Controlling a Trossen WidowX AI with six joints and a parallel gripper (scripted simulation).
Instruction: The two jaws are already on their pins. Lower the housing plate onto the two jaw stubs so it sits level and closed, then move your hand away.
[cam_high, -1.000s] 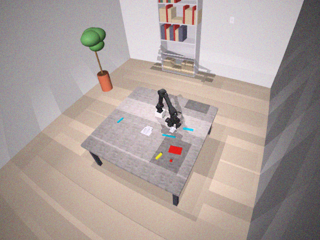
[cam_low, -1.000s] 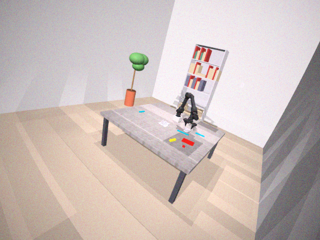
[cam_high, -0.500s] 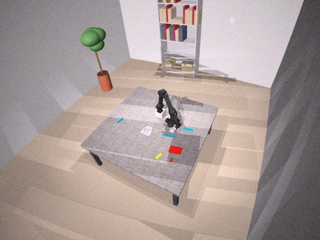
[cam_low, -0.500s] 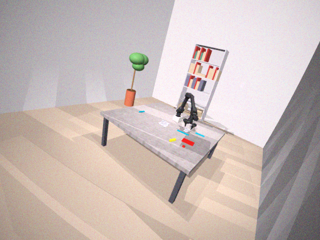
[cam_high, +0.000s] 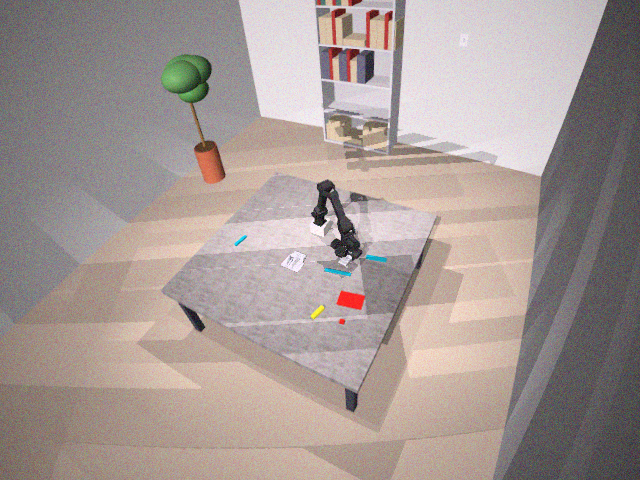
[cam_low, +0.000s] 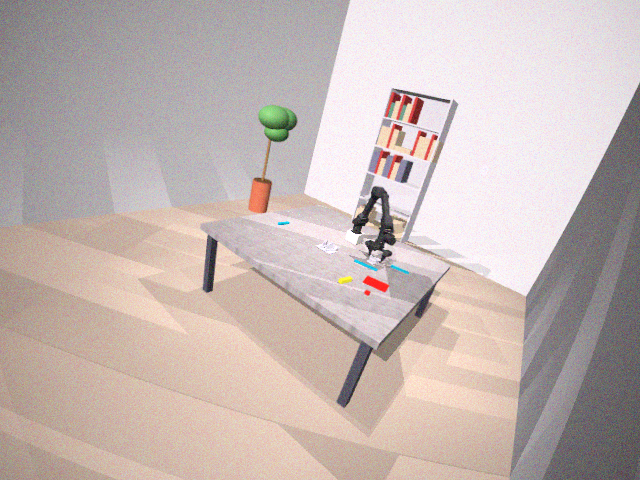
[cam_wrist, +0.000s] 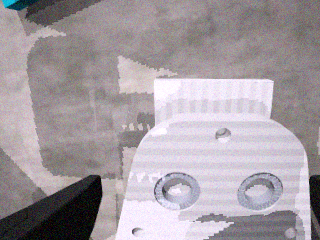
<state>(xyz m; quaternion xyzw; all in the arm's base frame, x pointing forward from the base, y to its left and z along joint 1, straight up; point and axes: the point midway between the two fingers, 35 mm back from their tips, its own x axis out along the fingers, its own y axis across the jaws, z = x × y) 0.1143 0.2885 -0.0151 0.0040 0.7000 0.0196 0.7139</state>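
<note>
The grey table (cam_high: 253, 299) (cam_low: 289, 253) spreads beneath the claw (cam_high: 347, 253) (cam_low: 379, 253) (cam_wrist: 206, 177). Behind the claw, well apart, stands the bookshelf (cam_high: 398, 77) (cam_low: 421, 196); the potted tree (cam_high: 181, 76) (cam_low: 273, 117) is farther off to its left in the top view. The black arm (cam_high: 338, 206) (cam_low: 386, 217) bends over from its white base block (cam_high: 320, 227) (cam_low: 354, 236) and points the claw down.

The claw is open, with nothing gripped. The white housing plate (cam_high: 345, 261) (cam_wrist: 220, 160) lies directly below it, off the jaw stubs, its two ringed holes showing between the spread fingers in the wrist view.

In the top view, the red rectangle (cam_high: 351, 300) (cam_low: 375, 283) is below the claw and the white jaw assembly (cam_high: 294, 261) (cam_low: 327, 247) is to its left. Two cyan bars (cam_high: 337, 271) (cam_high: 376, 258) (cam_low: 365, 265) (cam_low: 399, 269) lie near the claw. The yellow bar (cam_high: 317, 312) (cam_low: 345, 280) and tiny red block (cam_high: 341, 321) (cam_low: 367, 292) are farther below it.
</note>
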